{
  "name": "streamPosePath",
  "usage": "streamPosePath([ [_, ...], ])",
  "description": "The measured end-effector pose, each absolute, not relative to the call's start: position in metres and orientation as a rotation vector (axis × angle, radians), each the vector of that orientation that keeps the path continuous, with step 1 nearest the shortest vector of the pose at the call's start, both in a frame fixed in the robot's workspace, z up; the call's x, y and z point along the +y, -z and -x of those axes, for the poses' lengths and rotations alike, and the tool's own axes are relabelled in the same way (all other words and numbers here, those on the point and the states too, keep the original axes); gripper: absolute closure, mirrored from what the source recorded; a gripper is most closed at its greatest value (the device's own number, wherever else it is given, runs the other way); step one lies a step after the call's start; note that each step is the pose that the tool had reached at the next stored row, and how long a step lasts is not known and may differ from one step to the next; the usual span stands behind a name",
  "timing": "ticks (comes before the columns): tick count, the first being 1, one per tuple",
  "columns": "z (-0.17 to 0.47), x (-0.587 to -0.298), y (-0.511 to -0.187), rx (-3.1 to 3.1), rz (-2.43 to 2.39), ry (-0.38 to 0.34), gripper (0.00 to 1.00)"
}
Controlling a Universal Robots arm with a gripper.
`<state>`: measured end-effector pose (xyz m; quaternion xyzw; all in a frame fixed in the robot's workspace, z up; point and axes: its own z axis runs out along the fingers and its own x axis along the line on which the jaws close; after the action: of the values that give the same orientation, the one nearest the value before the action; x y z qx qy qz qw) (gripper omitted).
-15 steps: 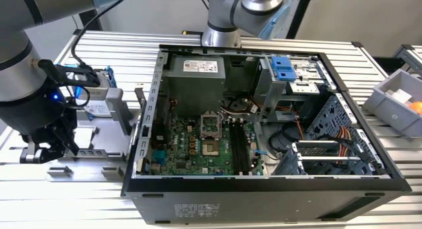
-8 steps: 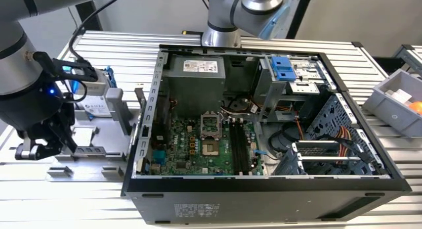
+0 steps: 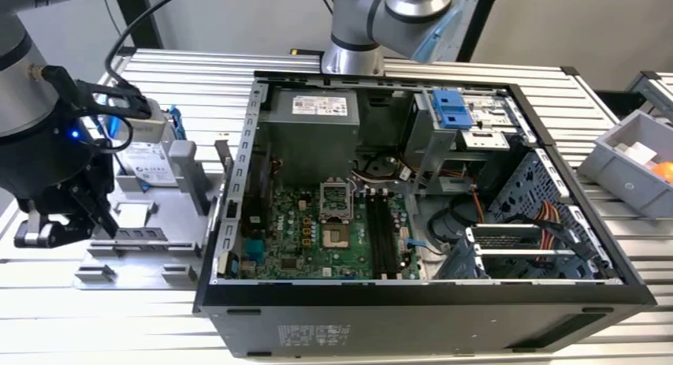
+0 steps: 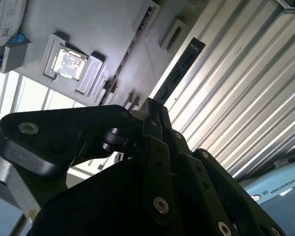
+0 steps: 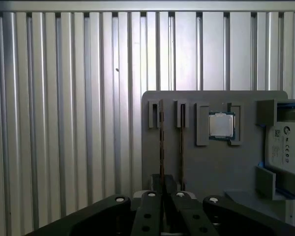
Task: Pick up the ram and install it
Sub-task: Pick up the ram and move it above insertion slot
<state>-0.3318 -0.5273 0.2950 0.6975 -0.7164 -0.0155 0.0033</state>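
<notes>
Ribbed aluminium table [image 3: 589, 105]. Exterior view's left: grey fixture plate [image 3: 137, 258], hard drive [image 3: 147, 156] standing in it. First wrist view: gripper [image 5: 164, 192], fingers closed on the ram [image 5: 161, 142], which is held on edge above the plate, just beside a second stick [image 5: 181, 142]; CPU [image 5: 221, 125] in the neighbouring pocket. Centre: open PC case [image 3: 421, 310], motherboard [image 3: 305, 239] exposed. Exterior view's right: grey bin [image 3: 631, 156].

Tray [image 3: 126, 268] (hard drive [image 3: 147, 165] on it) lies beside the computer case [image 3: 421, 322]
</notes>
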Motion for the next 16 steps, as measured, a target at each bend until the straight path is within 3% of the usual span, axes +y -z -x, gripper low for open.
streamPosePath([
  [16,0.332,-0.527,-0.320,-2.246,-2.187,0.048,1.00],
])
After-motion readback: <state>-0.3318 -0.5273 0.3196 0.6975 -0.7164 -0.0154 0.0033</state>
